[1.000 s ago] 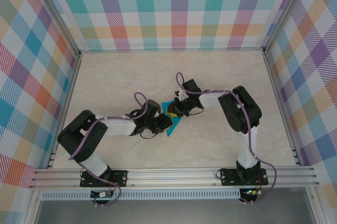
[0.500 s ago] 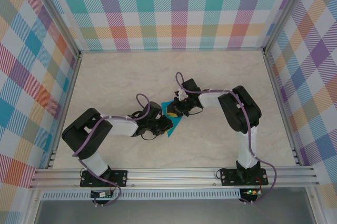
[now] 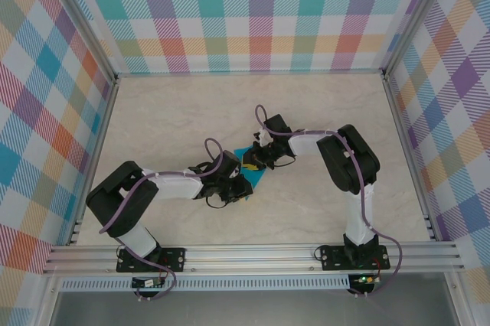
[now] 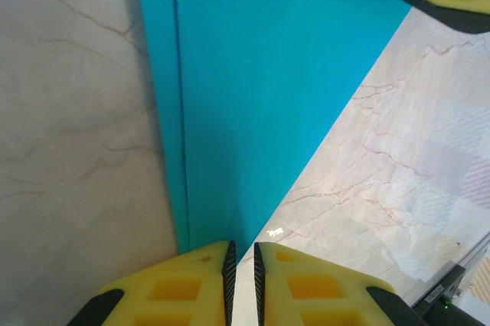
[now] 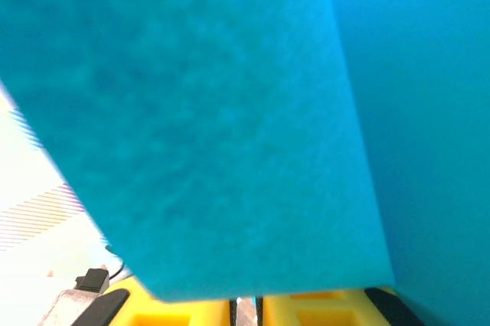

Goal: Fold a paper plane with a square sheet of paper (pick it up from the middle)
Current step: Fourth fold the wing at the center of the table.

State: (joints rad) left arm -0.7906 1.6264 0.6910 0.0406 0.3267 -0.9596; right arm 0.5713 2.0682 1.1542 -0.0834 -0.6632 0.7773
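As it lies folded, the teal paper (image 4: 253, 96) looks triangular

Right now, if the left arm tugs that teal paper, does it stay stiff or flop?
Likely floppy: near the right wrist camera a flap of the paper appears lifted off the rest. Probably light: its thin folded layers lie flat on the smooth table, so it may slide.

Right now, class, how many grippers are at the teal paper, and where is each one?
2. The left gripper sits at the teal paper's near pointed tip, fingers almost together. The right gripper is at its far edge, where a flap looks lifted.
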